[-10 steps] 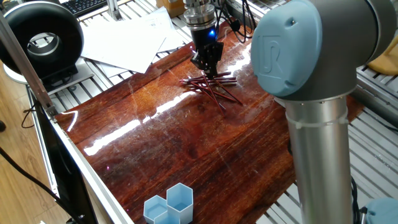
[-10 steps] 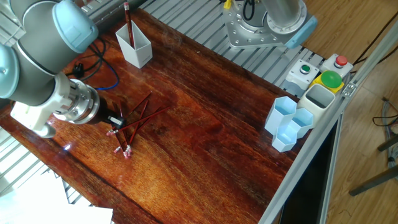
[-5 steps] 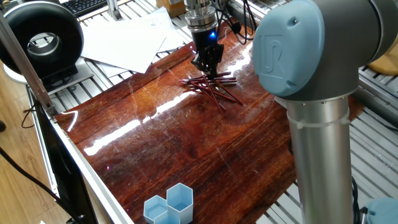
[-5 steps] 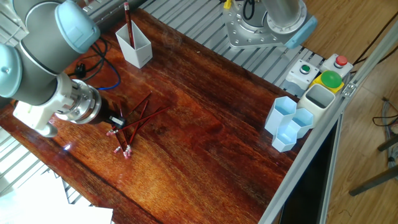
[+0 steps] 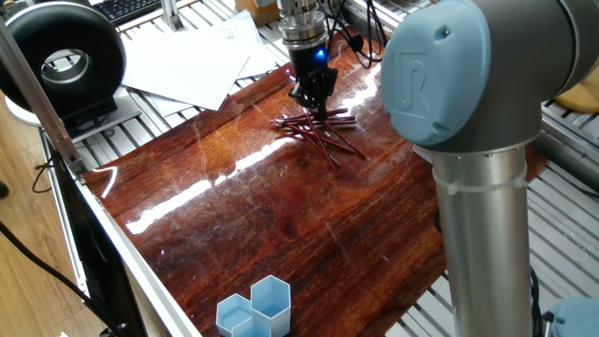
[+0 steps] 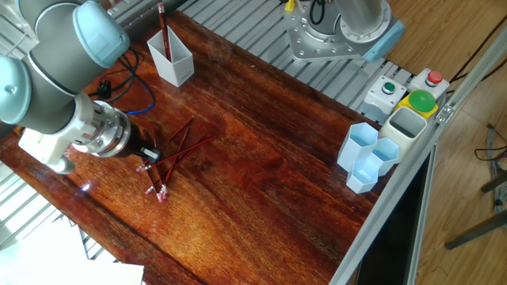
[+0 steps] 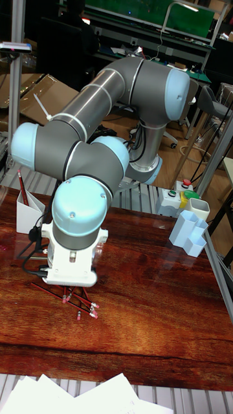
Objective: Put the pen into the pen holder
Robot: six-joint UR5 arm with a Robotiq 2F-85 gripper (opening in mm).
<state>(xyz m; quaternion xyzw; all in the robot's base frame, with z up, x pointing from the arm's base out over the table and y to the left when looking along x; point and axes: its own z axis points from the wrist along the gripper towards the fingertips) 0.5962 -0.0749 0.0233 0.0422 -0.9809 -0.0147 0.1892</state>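
1. Right now my end effector points down at a tilt over a scattered pile of red pens lying crossed on the wooden desk, its tips at the pile's upper edge.
2. My fingers are nearly closed, but whether on a pen I cannot tell; they are small and dark in every view.
3. Meanwhile the white pen holder stands upright near the desk's far corner, well apart from the pile, with one red pen upright inside it.
4. Light blue hexagonal cups sit at the opposite desk edge.
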